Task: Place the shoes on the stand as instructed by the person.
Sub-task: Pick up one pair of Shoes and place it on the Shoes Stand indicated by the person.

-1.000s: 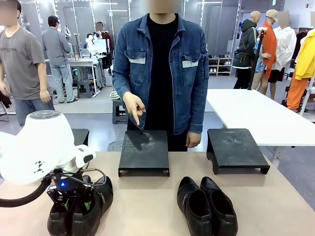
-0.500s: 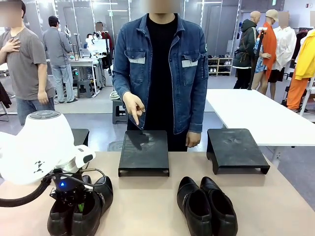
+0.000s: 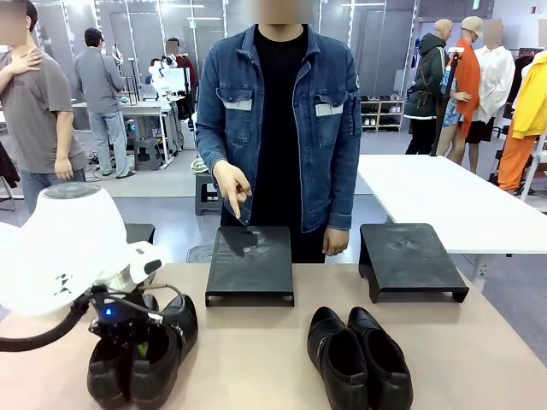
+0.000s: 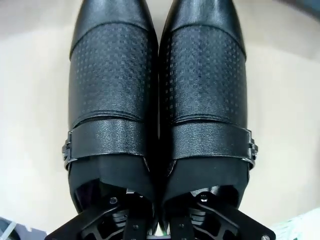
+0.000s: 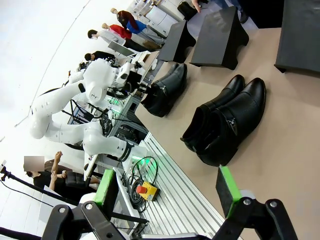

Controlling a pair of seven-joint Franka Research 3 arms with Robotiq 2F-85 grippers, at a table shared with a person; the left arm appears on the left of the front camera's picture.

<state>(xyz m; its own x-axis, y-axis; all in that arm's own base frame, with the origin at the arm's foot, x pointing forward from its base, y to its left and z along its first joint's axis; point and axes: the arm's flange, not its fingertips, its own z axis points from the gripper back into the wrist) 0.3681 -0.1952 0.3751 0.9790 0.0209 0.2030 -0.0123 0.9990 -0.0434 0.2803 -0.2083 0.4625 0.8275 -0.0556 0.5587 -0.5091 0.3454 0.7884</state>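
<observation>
My left gripper (image 3: 133, 335) is shut on the left pair of shoes (image 3: 144, 357), one finger inside each shoe, pinching the inner walls together. In the left wrist view the fingers (image 4: 122, 216) go down into the openings of this pair (image 4: 159, 95), which hangs just above the tan table. The right pair of shoes (image 3: 359, 359) stands on the table near the front edge. The person's hand (image 3: 232, 190) points down at the middle black stand (image 3: 249, 266). My right gripper (image 5: 165, 192) is open and holds nothing, well back from the right pair (image 5: 225, 125).
A second black stand (image 3: 412, 260) sits at the table's far right. The person stands close behind the far edge. A white table (image 3: 444, 201) lies beyond on the right. Bare tan tabletop (image 3: 256, 359) lies between the two pairs.
My left gripper has risen a little with the left pair of shoes in it. The person's pointing hand and the right pair have stayed where they were.
</observation>
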